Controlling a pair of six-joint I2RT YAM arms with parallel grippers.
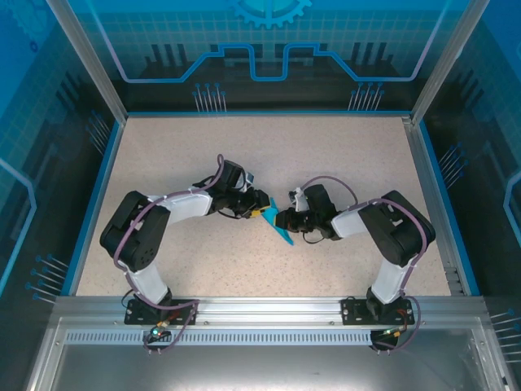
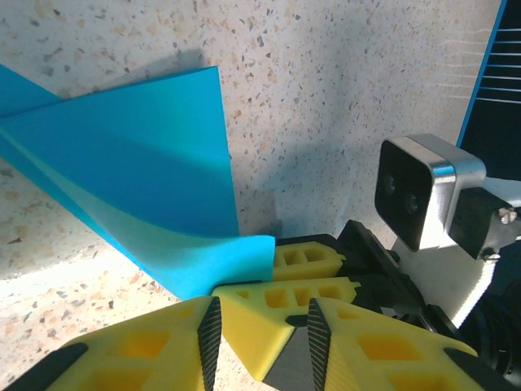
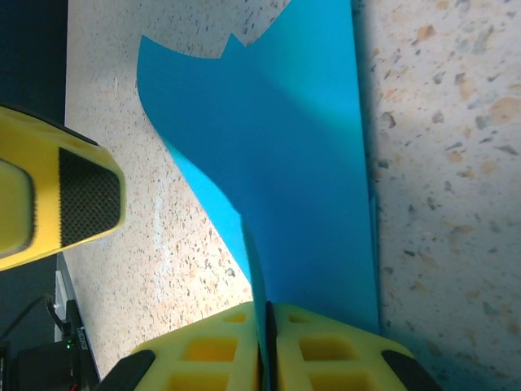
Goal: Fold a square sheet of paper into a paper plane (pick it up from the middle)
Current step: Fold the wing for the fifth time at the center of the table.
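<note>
Two grippers meet mid-frame in the top view over the folded teal sheet of paper (image 1: 282,236) on the speckled surface (image 1: 326,155). The right gripper (image 3: 266,314) is clamped on its edge, while the left gripper (image 2: 262,314) has its jaws apart just beside the curled corner. Folding seems about midway; next, the left gripper probably must pinch that corner and crease it over.

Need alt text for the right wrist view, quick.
The right gripper pinches the edge of the folded blue paper, which extends over the speckled table. A yellow finger of the left gripper sits at left, clear of the paper.
</note>
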